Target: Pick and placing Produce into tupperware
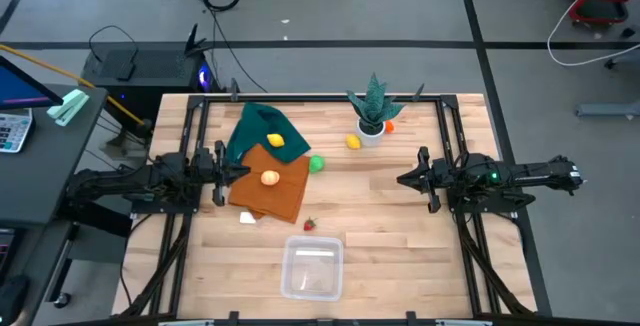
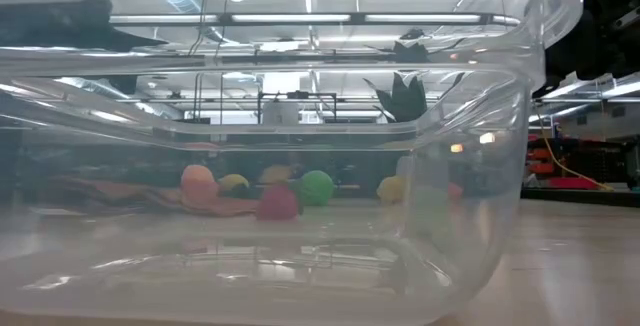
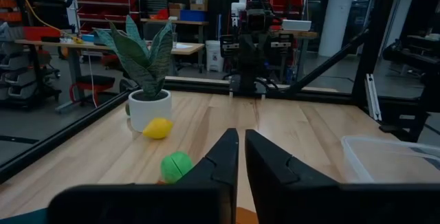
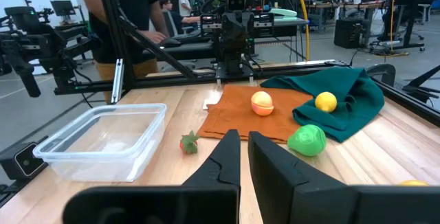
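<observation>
While both arms wait at the table's (image 1: 400, 231) sides, the left end effector (image 1: 243, 171) and right end effector (image 1: 402, 179) are each closed on nothing. Near the front edge sits the tupperware (image 1: 312, 267), with a strawberry (image 1: 310, 224) just behind it. A peach (image 1: 270, 177) lies on the orange cloth (image 1: 285, 196), a lemon (image 1: 275, 140) on the green cloth (image 1: 258, 124), and a lime (image 1: 317, 163) beside them.

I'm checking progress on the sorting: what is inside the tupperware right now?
Nothing visible: the tupperware looks empty from above and from the right wrist. The strawberry lies on the table just beyond it. No part of its inside is covered.
</observation>
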Controlling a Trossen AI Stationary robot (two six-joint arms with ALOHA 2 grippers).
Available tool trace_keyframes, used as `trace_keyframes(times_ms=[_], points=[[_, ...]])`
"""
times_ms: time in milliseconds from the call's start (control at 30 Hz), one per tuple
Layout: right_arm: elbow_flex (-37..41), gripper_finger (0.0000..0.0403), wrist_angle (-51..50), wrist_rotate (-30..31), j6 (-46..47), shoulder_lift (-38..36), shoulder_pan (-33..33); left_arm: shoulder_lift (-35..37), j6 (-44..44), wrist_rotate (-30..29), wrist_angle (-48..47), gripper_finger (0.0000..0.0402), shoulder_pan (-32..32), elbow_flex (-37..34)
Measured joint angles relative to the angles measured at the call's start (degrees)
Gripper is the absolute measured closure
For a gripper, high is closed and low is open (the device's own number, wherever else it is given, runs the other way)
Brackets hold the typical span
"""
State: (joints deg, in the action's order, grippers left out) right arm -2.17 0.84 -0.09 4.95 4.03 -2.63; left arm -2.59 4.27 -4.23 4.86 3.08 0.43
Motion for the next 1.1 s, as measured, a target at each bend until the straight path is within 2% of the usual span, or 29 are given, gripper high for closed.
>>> trace_keyframes(times_ms=[1100], points=[[0.0, 0.0402, 0.0, 0.0, 0.0, 0.0, 0.0, 0.0, 0.0, 0.0, 0.0, 0.0370, 0.0, 0.0]])
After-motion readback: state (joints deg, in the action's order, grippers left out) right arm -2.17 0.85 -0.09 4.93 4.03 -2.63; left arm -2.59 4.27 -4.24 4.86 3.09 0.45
